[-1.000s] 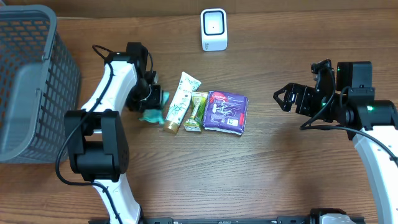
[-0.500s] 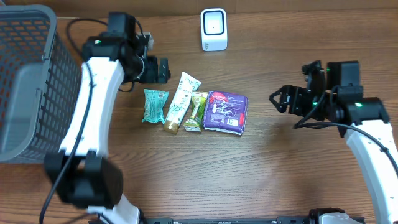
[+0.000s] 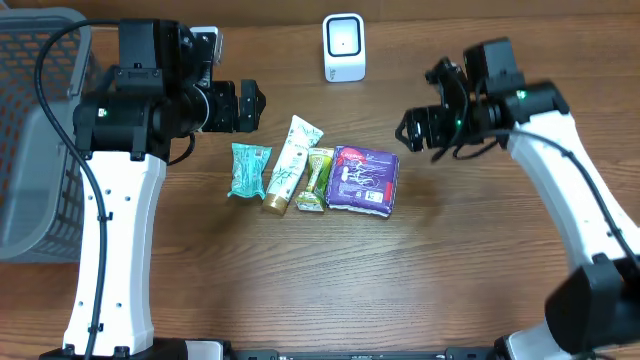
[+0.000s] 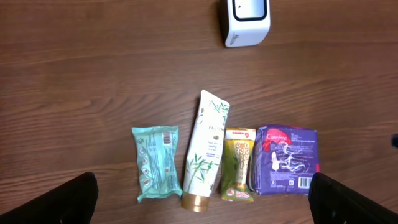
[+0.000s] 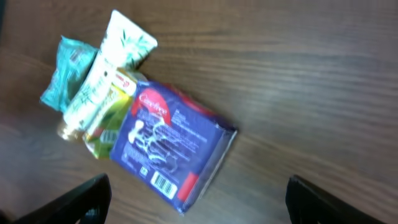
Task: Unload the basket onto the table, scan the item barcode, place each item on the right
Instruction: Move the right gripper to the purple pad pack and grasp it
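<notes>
Stock as I count it, on one wooden table (image 3: 470,270):
- teal packet (image 3: 247,170): one
- white bamboo-print tube (image 3: 290,160) with gold cap: one
- yellow-green sachet (image 3: 316,181): one
- purple Carefree pack (image 3: 364,179): one

That makes four packaged goods.
- white barcode scanner (image 3: 344,47): one
- grey mesh basket (image 3: 30,180): one
- pincers, both mine: two, the left pincer (image 3: 247,105) and the right pincer (image 3: 420,120)

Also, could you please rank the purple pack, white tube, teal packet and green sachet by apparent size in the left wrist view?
1. purple pack
2. white tube, longest but slim; too close to the teal packet in area to rank
3. green sachet, smallest
</notes>
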### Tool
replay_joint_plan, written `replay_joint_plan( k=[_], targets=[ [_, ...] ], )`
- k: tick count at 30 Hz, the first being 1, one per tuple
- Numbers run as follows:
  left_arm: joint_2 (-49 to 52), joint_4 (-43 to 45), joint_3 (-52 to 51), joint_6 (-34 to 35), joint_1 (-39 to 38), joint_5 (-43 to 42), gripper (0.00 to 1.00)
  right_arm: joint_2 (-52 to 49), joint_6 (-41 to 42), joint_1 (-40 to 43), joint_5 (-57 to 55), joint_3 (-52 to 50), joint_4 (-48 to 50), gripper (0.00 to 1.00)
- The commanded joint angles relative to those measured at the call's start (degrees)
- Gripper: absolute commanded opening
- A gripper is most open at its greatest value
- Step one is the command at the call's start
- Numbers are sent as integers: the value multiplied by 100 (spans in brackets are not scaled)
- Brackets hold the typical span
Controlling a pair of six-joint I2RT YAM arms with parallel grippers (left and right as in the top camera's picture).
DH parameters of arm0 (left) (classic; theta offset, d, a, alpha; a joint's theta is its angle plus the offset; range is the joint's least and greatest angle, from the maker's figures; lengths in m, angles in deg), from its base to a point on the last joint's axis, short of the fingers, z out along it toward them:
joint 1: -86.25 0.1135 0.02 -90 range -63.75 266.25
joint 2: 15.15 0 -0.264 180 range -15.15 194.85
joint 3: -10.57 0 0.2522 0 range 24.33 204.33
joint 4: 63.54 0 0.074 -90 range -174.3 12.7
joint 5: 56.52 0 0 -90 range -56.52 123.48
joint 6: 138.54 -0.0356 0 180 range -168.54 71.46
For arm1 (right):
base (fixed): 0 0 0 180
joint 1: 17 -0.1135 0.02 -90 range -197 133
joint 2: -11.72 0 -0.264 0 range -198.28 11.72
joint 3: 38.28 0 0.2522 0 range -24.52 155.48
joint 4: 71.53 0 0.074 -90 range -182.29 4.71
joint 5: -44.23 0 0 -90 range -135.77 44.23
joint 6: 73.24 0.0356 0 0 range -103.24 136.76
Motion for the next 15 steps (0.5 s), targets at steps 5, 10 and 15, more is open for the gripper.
replay_joint_plan(
  k=[5,10,15],
  targets=[
    [22,7,66,96,-4,-66,100,-1045,-2127,-376,442,409,-404,91],
    [22,7,66,96,-4,-66,100,-1390,-2358,-1086,348,409,149,90],
    [22,9,66,96,-4,-66,100,-1427,-1829,-1908,-254,409,673,82]
  ],
)
